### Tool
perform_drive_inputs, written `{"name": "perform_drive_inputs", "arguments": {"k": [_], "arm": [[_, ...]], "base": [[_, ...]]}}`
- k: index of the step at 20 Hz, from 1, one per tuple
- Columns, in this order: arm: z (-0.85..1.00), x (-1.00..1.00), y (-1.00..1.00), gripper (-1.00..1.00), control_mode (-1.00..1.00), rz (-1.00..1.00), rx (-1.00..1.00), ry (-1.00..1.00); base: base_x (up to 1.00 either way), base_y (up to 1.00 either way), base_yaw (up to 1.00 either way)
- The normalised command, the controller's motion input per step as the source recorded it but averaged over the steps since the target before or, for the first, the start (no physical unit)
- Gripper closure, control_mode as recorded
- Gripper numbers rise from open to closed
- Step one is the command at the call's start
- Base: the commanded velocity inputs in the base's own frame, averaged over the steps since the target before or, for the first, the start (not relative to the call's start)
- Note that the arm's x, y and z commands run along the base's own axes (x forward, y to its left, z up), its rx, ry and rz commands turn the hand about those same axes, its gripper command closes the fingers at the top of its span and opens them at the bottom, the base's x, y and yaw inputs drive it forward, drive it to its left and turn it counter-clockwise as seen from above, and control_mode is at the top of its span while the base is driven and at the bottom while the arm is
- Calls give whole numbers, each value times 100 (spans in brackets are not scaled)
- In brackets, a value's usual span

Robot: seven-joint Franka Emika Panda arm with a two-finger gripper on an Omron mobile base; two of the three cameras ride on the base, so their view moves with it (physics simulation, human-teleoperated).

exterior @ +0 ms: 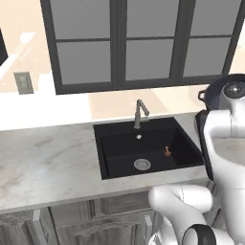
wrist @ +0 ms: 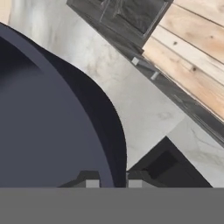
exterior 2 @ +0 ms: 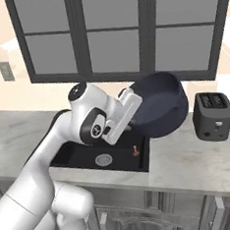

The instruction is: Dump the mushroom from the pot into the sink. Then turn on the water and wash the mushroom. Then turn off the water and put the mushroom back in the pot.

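Observation:
The dark navy pot point(exterior 2: 158, 110) hangs tipped on its side above the counter, just right of the sink point(exterior 2: 74, 157). My gripper point(wrist: 112, 183) is shut on its rim, one fingertip point(wrist: 92, 183) on each side of the pot wall point(wrist: 43, 122). In the left base view the pot point(exterior: 216, 93) peeks out behind my arm. The mushroom point(exterior: 167, 151) lies on the black sink floor point(exterior: 119, 146), right of the steel drain point(exterior: 142, 164). From the right base view the mushroom point(exterior 2: 135, 150) sits near the basin's right wall. No water runs from the grey faucet point(exterior: 139, 112).
A black slotted toaster point(exterior 2: 213, 114) stands on the marble counter point(exterior 2: 190, 164) right of the pot. A dark-framed window point(exterior: 143, 43) runs behind the sink. Open counter point(exterior: 48, 162) stretches left of the basin.

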Motion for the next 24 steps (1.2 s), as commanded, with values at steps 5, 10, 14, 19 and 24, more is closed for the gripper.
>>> {"name": "perform_drive_inputs", "arguments": {"k": [5, 10, 14, 19, 24], "arm": [[-17, 11, -20, 100, -100, 4, 6, 2], [-18, 13, -25, 100, -100, 0, 7, 1], [-18, 20, -19, 100, -100, 0, 4, 0], [-23, 16, -13, 100, -100, 0, 1, 1], [-29, 12, -9, 100, -100, 0, 0, 5]], "base": [[0, 0, 0], [0, 0, 0], [0, 0, 0], [0, 0, 0], [0, 0, 0]]}}
